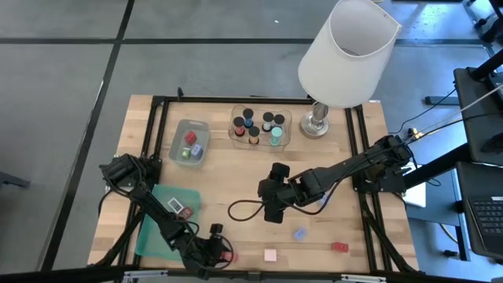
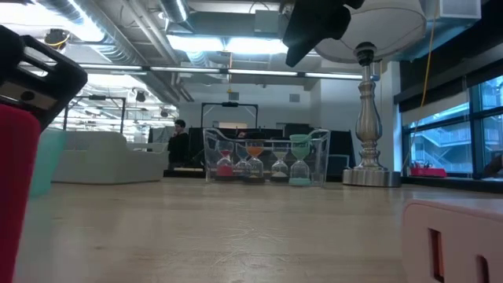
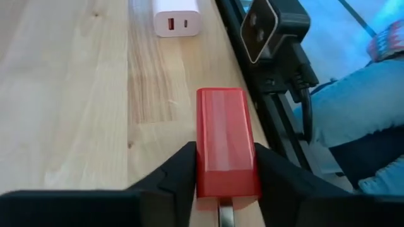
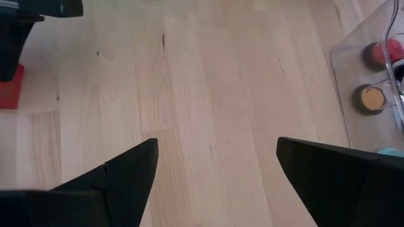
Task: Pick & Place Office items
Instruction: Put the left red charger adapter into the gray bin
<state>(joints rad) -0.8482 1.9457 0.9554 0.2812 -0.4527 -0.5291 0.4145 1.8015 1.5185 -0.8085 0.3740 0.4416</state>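
Left wrist view: red block (image 3: 226, 140) is gripped between left claw (image 3: 224, 173) fingers, at bench (image 1: 236, 196) front edge. Right claw (image 1: 273, 206) is held open above bench centre.

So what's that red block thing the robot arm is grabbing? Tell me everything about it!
The red block is a smooth, glossy, plastic-looking rectangular piece with rounded edges. It is held tilted over the wooden table, close to its front edge. The left gripper has a dark finger pressed against each long side, squeezing it.
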